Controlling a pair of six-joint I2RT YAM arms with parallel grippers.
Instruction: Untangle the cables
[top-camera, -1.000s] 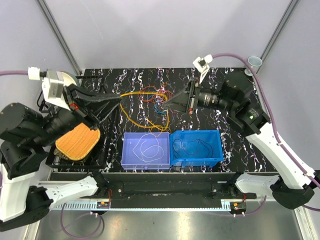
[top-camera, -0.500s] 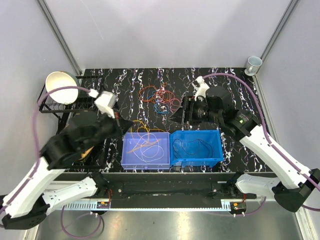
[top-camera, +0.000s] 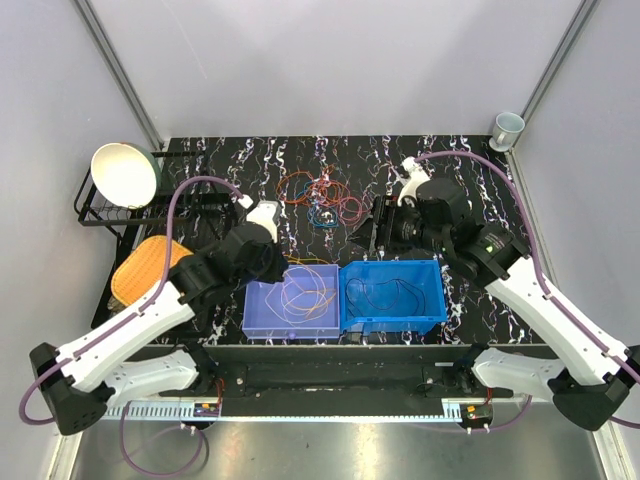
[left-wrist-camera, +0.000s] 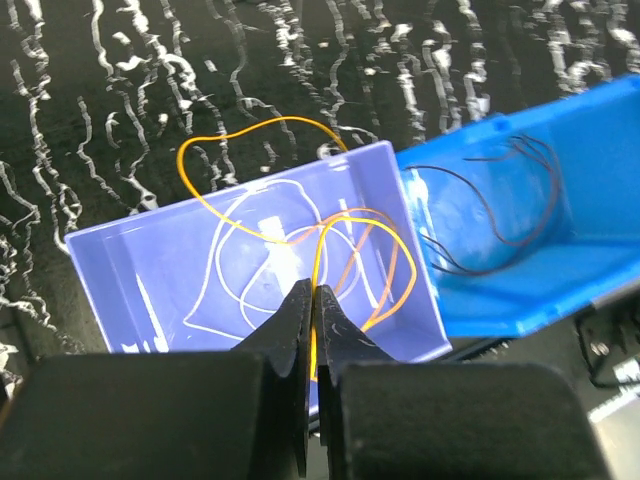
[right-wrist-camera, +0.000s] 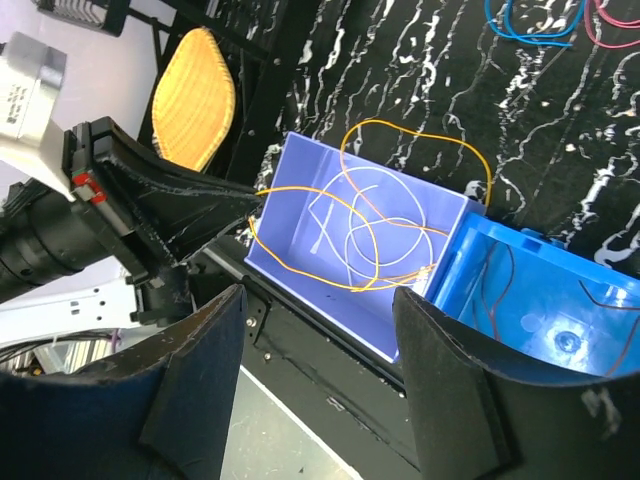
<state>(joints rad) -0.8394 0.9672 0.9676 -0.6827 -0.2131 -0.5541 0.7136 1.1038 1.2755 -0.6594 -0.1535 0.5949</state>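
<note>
The tangled cables (top-camera: 320, 195), red, orange and blue, lie at the back middle of the table. My left gripper (top-camera: 276, 268) (left-wrist-camera: 311, 296) is shut on an orange cable (left-wrist-camera: 350, 215) at the far left corner of the lavender bin (top-camera: 290, 328). The cable loops down into the bin over a white cable (left-wrist-camera: 235, 250) and hangs over its far rim. The right wrist view also shows the orange cable (right-wrist-camera: 420, 135). My right gripper (top-camera: 362, 226) (right-wrist-camera: 318, 294) is open and empty, just right of the tangle. A black cable (left-wrist-camera: 500, 210) lies in the blue bin (top-camera: 395, 322).
A white bowl (top-camera: 125, 172) sits on a black rack (top-camera: 100, 212) at the back left, with an orange woven pad (top-camera: 150, 272) in front of it. A cup (top-camera: 508, 125) stands at the back right corner. The two bins stand side by side at the near edge.
My left arm has swung from the back left down to the lavender bin, lowering the orange cable into the bin. My right gripper has drawn back slightly from the tangle.
</note>
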